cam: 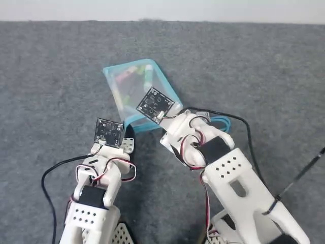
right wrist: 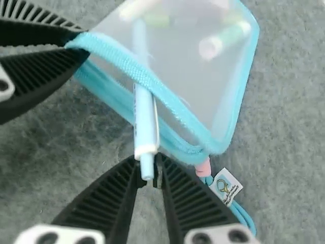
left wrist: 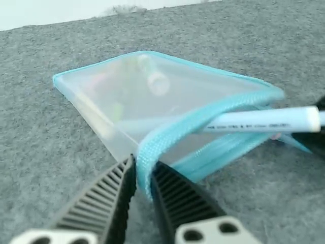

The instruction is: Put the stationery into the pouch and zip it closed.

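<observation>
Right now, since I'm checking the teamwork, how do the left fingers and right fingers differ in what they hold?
The left fingers pinch the blue zipper edge of the pouch; the right fingers pinch the pen by its end. The left fingers hold the mouth raised; the right fingers point the pen into it. Both are shut.
</observation>
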